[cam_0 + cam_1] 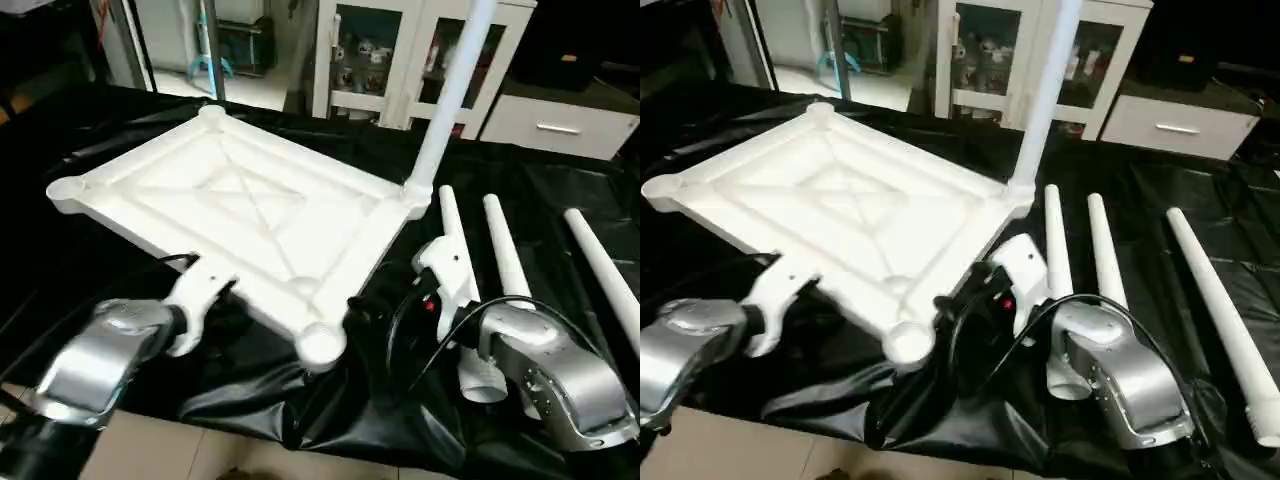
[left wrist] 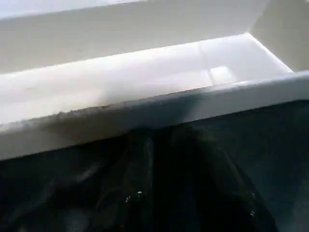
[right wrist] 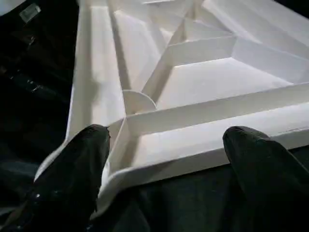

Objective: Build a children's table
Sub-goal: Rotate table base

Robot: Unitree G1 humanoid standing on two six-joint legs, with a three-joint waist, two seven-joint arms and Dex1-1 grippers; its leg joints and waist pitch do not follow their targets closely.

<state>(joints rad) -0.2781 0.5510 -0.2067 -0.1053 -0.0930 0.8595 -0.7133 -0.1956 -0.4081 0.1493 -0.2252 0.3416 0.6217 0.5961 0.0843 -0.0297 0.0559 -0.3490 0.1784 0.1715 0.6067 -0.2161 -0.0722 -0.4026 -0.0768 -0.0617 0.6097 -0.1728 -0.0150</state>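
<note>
the tabletop [image 1: 240, 215] is laid upside down on the black-covered bench [image 1: 560, 200], ribbed underside up, so that the corner sockets are reachable from above. one leg [image 1: 450, 95] is already seated upright in the far right corner. three loose legs [image 1: 500, 250] are laid side by side on the bench to the right of the tabletop, within reach of the right arm. the near socket [image 1: 322, 342] is seen empty.

the right gripper [image 3: 164, 145] is released, its fingers [image 3: 84, 159] spread at the tabletop's near right edge, seemingly ready to steady it. the left gripper [image 1: 205, 285] is brought low to the near left edge; it is mostly closed. both silver forearms are reached forward and down.
</note>
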